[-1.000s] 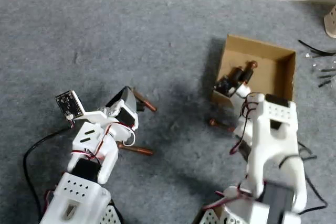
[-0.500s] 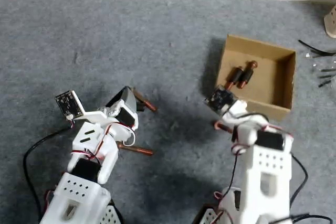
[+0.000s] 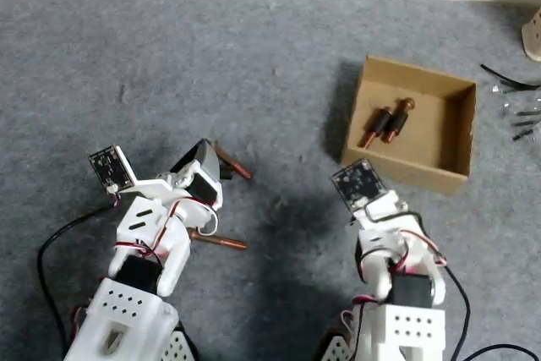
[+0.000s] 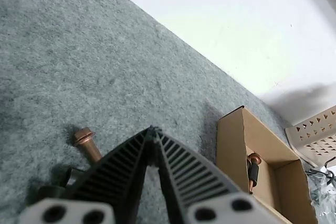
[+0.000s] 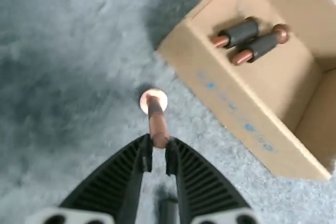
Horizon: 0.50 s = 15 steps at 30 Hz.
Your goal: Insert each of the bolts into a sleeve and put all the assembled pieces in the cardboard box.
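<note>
Right gripper (image 5: 157,155) pinching bolt (image 5: 155,119), two assembled pieces (image 5: 247,38) in cardboard box (image 5: 236,103)

My grey felt table (image 3: 127,57) carries the cardboard box (image 3: 406,172) at upper right, an upper bolt (image 3: 237,165) and a lower bolt (image 3: 221,242) at lower left, and loose wires (image 3: 511,84) at the right edge.

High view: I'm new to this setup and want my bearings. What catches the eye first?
The cardboard box at the table's far right stands out, with two sleeved bolts lying side by side inside. Just before its near wall, the right gripper pinches a copper bolt by the shank. Two more loose bolts lie by the left arm.
</note>
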Each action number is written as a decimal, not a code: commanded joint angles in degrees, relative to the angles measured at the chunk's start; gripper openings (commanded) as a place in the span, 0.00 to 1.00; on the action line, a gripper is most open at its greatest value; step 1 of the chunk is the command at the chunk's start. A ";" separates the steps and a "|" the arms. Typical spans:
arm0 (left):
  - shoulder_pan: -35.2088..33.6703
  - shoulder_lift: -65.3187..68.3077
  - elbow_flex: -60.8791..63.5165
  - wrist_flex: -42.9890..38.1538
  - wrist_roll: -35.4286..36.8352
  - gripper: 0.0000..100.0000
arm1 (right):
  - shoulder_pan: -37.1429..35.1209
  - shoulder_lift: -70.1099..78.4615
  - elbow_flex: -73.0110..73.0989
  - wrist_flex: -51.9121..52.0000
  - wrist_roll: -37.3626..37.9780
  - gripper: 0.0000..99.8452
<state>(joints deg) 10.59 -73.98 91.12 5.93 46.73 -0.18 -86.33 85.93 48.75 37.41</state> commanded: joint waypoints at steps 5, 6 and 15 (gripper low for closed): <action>-0.31 -0.84 -0.48 0.00 -0.09 0.01 | -0.31 -10.68 5.93 -4.35 -11.25 0.00; -0.31 -0.84 -0.48 0.00 -0.09 0.01 | -0.31 -12.53 7.08 -4.35 -12.13 0.00; -0.31 -0.84 -0.48 0.00 -0.09 0.01 | -0.75 -17.71 13.32 -4.00 -12.31 0.00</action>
<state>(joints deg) 10.59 -73.98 91.12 5.93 46.73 -0.09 -104.00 95.96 45.85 25.63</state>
